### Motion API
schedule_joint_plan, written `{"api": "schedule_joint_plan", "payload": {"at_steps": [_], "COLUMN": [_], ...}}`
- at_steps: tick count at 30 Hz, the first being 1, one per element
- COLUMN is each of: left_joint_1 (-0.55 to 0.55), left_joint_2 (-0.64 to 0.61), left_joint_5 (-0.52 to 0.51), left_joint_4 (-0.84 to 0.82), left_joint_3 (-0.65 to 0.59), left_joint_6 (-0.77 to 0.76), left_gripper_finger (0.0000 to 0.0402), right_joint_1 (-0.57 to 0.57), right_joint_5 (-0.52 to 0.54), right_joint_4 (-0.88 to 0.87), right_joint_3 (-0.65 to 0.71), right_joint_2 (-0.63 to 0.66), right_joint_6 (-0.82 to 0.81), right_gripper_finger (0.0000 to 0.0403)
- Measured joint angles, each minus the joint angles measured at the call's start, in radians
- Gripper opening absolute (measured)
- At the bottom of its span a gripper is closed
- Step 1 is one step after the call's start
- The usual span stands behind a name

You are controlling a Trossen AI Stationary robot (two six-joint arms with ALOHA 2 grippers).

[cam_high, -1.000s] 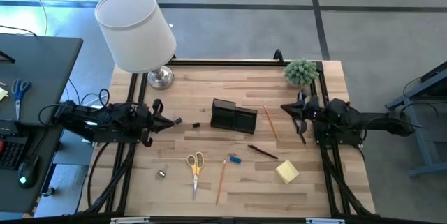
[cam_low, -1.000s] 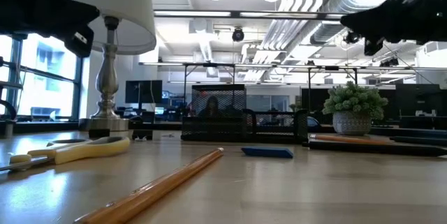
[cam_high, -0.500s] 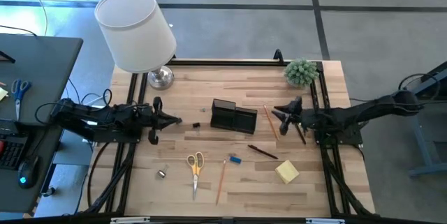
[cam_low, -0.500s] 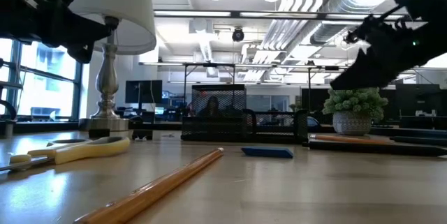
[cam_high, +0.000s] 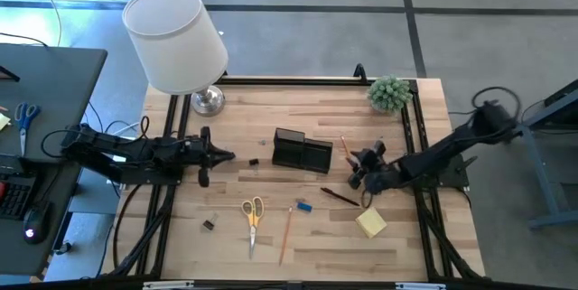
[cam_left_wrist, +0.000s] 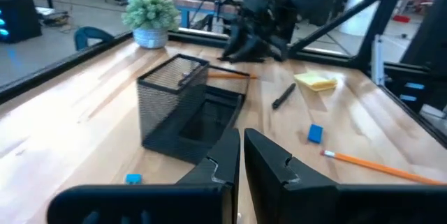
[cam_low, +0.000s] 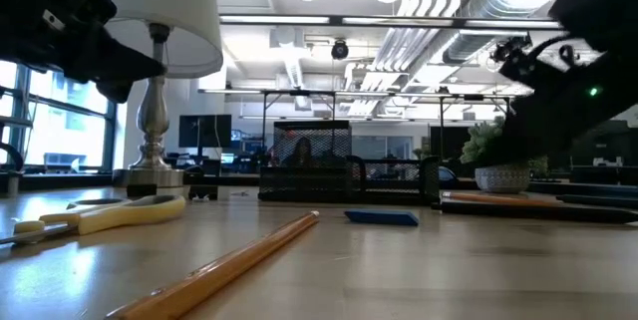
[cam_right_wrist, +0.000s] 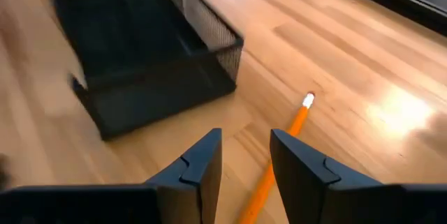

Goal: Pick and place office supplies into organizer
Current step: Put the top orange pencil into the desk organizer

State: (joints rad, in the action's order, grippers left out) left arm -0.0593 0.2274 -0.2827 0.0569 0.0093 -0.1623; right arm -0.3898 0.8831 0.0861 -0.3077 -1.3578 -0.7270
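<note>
The black mesh organizer (cam_high: 301,151) stands mid-table. On the table lie yellow-handled scissors (cam_high: 252,213), a pencil (cam_high: 286,233), a blue piece (cam_high: 304,207), a dark pen (cam_high: 340,197), a yellow sticky-note pad (cam_high: 370,222) and a small clip (cam_high: 208,225). A second pencil (cam_right_wrist: 300,116) lies right of the organizer. My right gripper (cam_right_wrist: 244,158) hovers open just above this pencil, tipped down, and touches nothing. My left gripper (cam_left_wrist: 241,158) is shut and empty left of the organizer, pointing at it.
A white-shaded lamp (cam_high: 176,42) stands at the far left corner and a small potted plant (cam_high: 389,93) at the far right. A tiny dark item (cam_high: 254,162) lies left of the organizer. A side desk (cam_high: 36,100) with blue scissors stands off the table's left.
My right arm has swung out from the table's right edge toward the organizer and the near side, sinking and tipping downward, so its gripper now hangs over the pencil right of the organizer. Nothing on the table has moved.
</note>
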Motion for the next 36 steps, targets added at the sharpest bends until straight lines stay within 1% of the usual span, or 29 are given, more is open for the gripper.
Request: {"api": "schedule_joint_plan", "payload": {"at_steps": [3,5,7,10,13,19,21,25,30,33,36], "left_joint_1": [0.0,0.0,0.0,0.0,0.0,0.0,0.0,0.0,0.0,0.0,0.0], "left_joint_2": [0.0,0.0,0.0,0.0,0.0,0.0,0.0,0.0,0.0,0.0,0.0], "left_joint_5": [-0.01,-0.01,-0.009,-0.01,-0.018,-0.018,-0.018,-0.018,-0.017,-0.017,-0.017], "left_joint_4": [0.001,0.0,0.0,0.001,0.001,0.0,0.001,0.001,0.001,0.001,0.001], "left_joint_3": [0.0,0.0,0.0,0.0,0.0,0.0,0.0,0.0,0.0,0.0,0.0], "left_joint_6": [-0.001,-0.001,-0.001,0.0,0.0,0.0,0.0,-0.003,-0.003,-0.003,-0.003], "left_gripper_finger": [0.0012,0.0012,0.0012,0.0012,0.0012,0.0012,0.0012,0.0012,0.0012,0.0012,0.0012], "right_joint_1": [0.002,-0.007,-0.019,-0.03,-0.032,-0.032,-0.026,0.009,0.024,0.024,0.024], "right_joint_5": [0.047,0.09,0.114,0.108,0.085,0.05,0.022,-0.024,-0.036,-0.039,-0.041], "right_joint_4": [-0.133,-0.231,-0.313,-0.385,-0.357,-0.233,-0.219,-0.208,-0.16,-0.159,-0.156], "right_joint_3": [-0.082,-0.129,-0.162,-0.176,-0.155,-0.121,-0.121,-0.108,-0.081,-0.08,-0.08], "right_joint_2": [-0.137,-0.196,-0.229,-0.242,-0.243,-0.247,-0.247,-0.244,-0.243,-0.244,-0.245], "right_joint_6": [-0.084,-0.175,-0.267,-0.367,-0.401,-0.367,-0.344,-0.35,-0.373,-0.376,-0.375], "right_gripper_finger": [0.0115,0.0114,0.0114,0.0114,0.0114,0.0114,0.0114,0.0114,0.0113,0.01,0.0062]}}
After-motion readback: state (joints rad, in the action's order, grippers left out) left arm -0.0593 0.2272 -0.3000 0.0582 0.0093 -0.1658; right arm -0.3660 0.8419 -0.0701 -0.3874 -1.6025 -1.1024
